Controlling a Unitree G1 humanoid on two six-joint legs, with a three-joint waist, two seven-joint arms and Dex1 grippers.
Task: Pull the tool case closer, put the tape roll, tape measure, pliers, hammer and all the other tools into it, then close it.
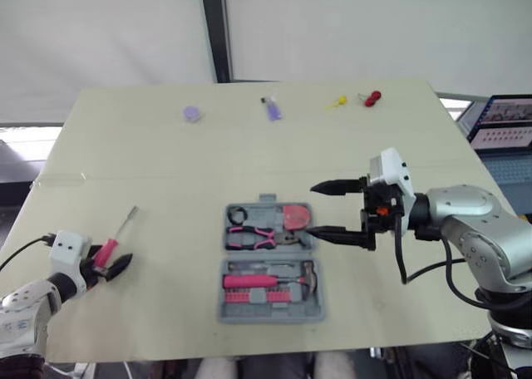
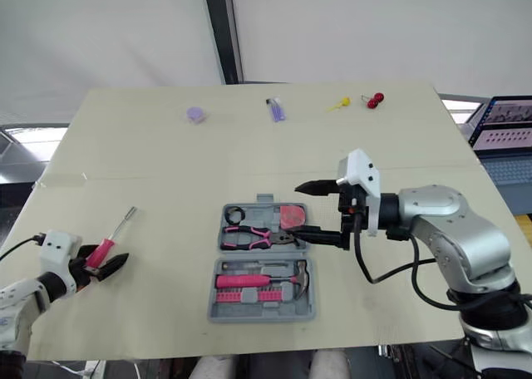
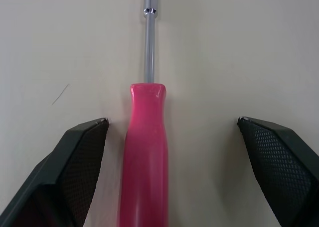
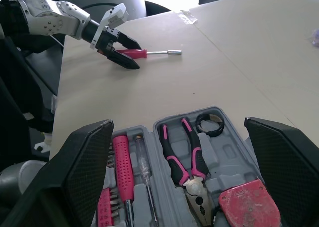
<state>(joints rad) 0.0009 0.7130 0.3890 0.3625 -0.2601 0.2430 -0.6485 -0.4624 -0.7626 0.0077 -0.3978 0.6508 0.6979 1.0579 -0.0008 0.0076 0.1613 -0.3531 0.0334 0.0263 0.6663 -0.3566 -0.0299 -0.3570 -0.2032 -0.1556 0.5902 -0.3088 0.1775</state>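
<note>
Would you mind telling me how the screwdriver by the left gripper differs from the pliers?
The screwdriver lies on the bare table, outside the case, between the open left gripper's fingers. The pliers sit in the case's far half. The screwdriver has one all-pink handle and a straight steel shaft, while the pliers have two black-and-pink handles. Both lie flat and carry pink.

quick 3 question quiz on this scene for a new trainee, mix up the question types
1. True or false: the tool case is closed.
2. The left end effector, open, straddles which tool? A wrench; B pink-handled screwdriver; C saw.
3. Name the red item beside the nose of the pliers in the case.
Key: 1 false; 2 B; 3 tape measure.
</note>
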